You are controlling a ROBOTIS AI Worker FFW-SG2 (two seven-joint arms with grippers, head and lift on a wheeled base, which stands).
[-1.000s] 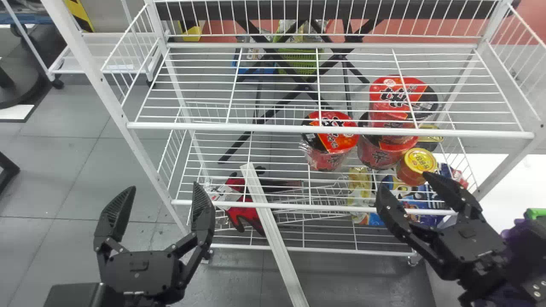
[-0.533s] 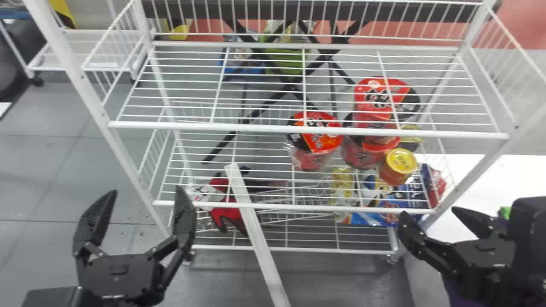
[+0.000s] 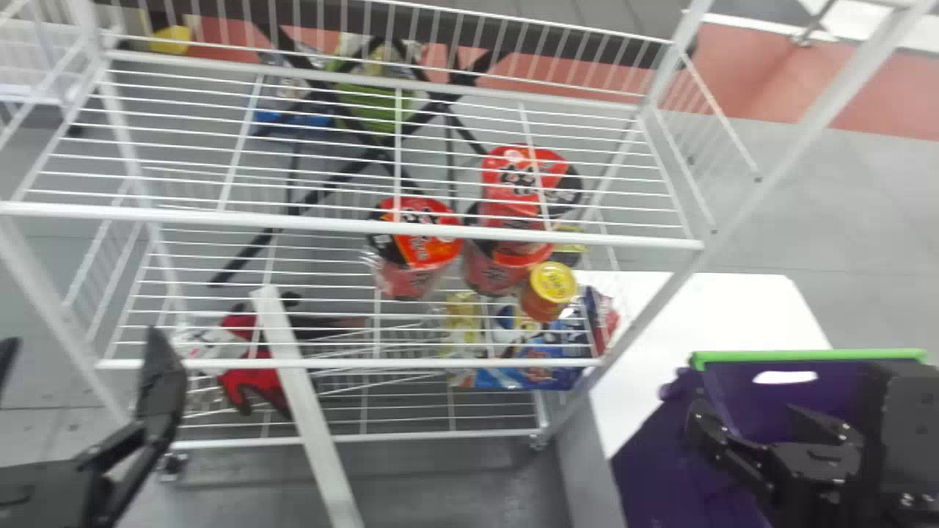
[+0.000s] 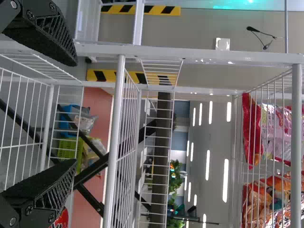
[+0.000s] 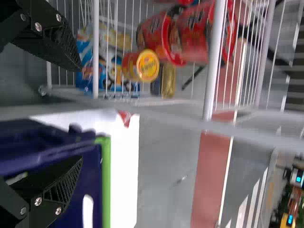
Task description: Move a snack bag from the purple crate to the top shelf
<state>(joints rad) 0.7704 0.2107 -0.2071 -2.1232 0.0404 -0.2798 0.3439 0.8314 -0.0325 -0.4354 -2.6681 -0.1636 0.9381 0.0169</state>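
Purple crate (image 3: pixel 645 469): sitting beside the rack (image 3: pixel 440 363), presumably holding the wanted bag.
Right gripper (image 3: pixel 741 411): standing released, needing centring inside the green rim (image 3: pixel 807 356) before dipping.
Left gripper (image 4: pixel 76 111): gaping, grasping nothing.
Shelves: left wrist view is showing bags (image 4: pixel 251 133) high up, head view red cups (image 3: pixel 433 251) lower.

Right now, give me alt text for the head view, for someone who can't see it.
A white wire rack holds red tubs. At lower right, the right gripper, fingers open, shows against a green-rimmed purple crate; the left gripper, also open, is at lower left.
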